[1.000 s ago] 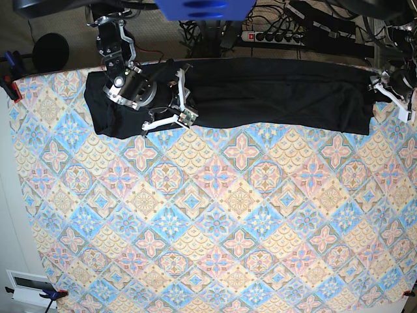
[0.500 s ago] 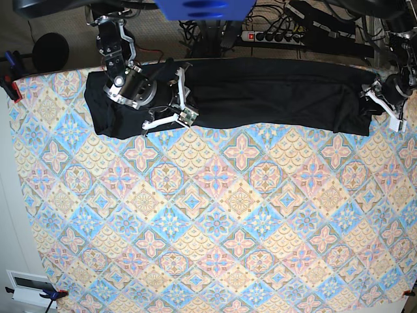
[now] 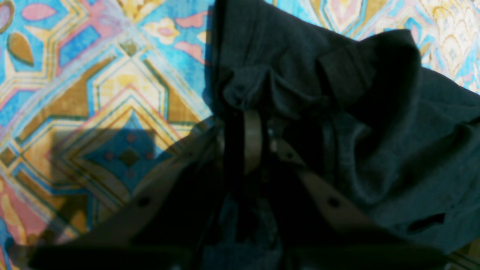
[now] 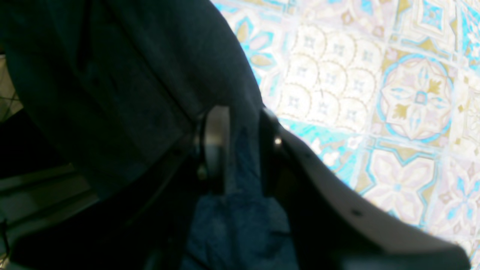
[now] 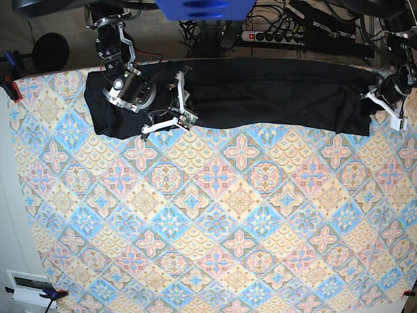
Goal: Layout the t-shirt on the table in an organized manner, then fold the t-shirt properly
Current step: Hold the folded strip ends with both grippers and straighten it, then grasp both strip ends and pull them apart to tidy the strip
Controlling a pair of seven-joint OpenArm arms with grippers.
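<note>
The black t-shirt (image 5: pixel 273 91) lies stretched in a long band along the far edge of the patterned table (image 5: pixel 228 215). My right gripper (image 5: pixel 184 115), at the left of the base view, is part open around a fold of the shirt's front edge; the right wrist view shows the fabric (image 4: pixel 112 75) in that gripper (image 4: pixel 242 142). My left gripper (image 5: pixel 373 96), at the right of the base view, is shut on the shirt's right end. In the left wrist view the bunched cloth (image 3: pixel 300 82) sits in that gripper (image 3: pixel 258 127) over the table (image 3: pixel 112 93).
The table's far edge runs just behind the shirt. A power strip (image 5: pixel 273 36) and cables lie on the floor beyond it. A round black object (image 5: pixel 51 51) and a clamp (image 5: pixel 10 85) are at the far left. A white device (image 5: pixel 26 283) sits at the near left corner.
My left gripper has shifted a little leftward along the shirt's right end and closed on it. My right gripper and the rest of the shirt have hardly moved.
</note>
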